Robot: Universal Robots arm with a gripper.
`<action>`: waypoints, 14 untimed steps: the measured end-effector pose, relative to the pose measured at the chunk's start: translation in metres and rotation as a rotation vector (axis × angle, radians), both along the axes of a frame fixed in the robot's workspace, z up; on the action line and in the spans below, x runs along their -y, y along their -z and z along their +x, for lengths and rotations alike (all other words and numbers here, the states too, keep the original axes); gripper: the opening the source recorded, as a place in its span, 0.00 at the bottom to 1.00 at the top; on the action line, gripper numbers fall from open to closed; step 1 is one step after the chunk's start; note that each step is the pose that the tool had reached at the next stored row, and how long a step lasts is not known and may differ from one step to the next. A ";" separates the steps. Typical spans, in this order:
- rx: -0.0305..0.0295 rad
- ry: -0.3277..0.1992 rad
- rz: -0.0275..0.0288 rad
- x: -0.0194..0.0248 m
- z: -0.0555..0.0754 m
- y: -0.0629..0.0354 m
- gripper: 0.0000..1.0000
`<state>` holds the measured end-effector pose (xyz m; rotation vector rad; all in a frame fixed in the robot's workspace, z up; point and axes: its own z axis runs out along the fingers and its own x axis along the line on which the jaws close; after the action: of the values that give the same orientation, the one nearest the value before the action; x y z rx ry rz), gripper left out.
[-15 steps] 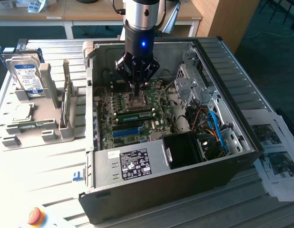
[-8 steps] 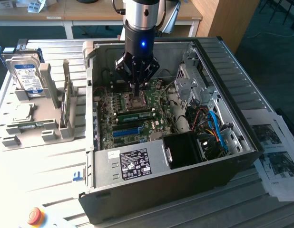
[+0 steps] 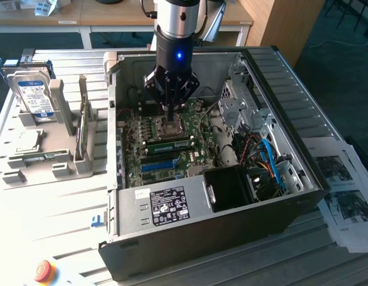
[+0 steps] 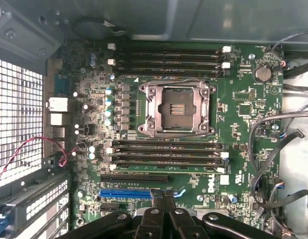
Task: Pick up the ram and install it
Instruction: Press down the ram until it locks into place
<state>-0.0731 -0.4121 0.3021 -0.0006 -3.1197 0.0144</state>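
Note:
The ram (image 3: 169, 145), a long thin green stick with dark chips, lies seated along a black slot on the motherboard (image 3: 136, 128), just on the near side of the open processor socket (image 3: 170, 127). In the wrist view its green edge (image 4: 164, 168) runs along the slot farthest from the socket (image 4: 176, 108). My gripper (image 3: 172, 114) hangs inside the open computer case (image 3: 190, 214), just above the socket and apart from the ram. Its two dark fingers (image 4: 155, 214) are pressed together, shut on nothing, and the gripper (image 4: 163, 201) hovers over the board near the processor socket.
Cables (image 3: 270, 158) and a black fan housing (image 3: 231, 187) fill the case toward the exterior view's right. A grey fixture (image 3: 53, 161) with a hard drive (image 3: 32, 95) stands at the exterior view's left. A red button (image 3: 43, 271) and printed papers (image 3: 345, 196) lie on the table.

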 end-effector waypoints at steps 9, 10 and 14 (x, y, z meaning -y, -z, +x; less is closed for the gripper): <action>-0.0090 0.000 0.0000 0.0000 0.000 0.0002 0.10; -0.0090 0.000 0.0000 0.0000 0.000 0.0001 0.10; -0.0089 0.000 0.0037 0.0000 0.000 0.0003 0.10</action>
<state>-0.0731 -0.4120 0.3018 -0.0005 -3.1108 0.0086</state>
